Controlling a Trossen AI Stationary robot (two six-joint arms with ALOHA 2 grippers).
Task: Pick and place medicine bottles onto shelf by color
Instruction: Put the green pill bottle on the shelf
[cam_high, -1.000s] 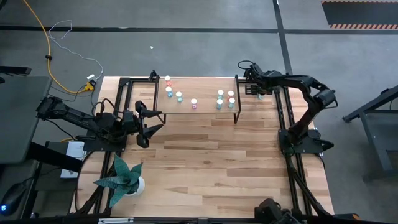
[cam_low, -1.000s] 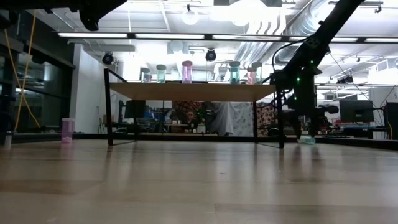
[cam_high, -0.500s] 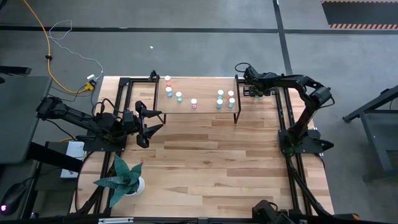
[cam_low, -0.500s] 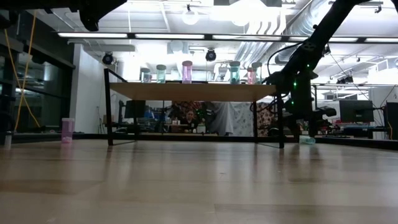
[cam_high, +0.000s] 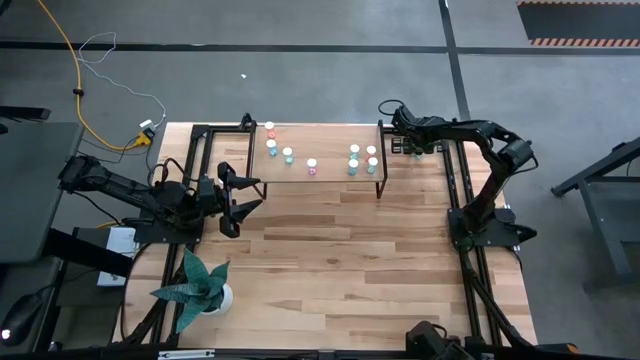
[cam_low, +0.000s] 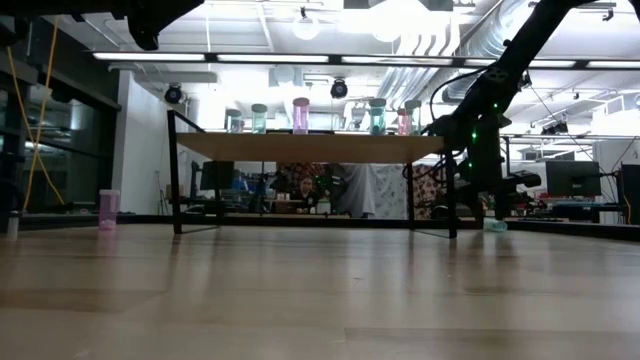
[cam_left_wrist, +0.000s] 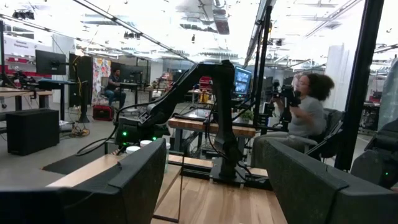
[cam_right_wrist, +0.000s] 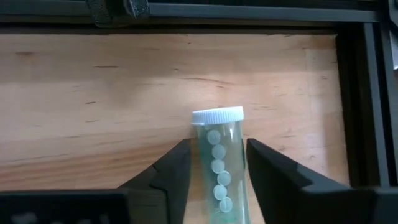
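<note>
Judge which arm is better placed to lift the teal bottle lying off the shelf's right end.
The right. Its gripper already straddles the teal bottle, one finger on each side, beside the shelf. The left gripper waits open, across the table near the shelf's other end.

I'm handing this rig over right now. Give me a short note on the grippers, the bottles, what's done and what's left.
Right gripper: jaws on either side of a teal bottle lying on the table's far right corner, closing; grip not confirmed.
Left gripper: open, waiting at the table's left side.
Shelf: eight bottles standing on it.
Left: the teal bottle, plus a pink bottle standing on the table.
</note>
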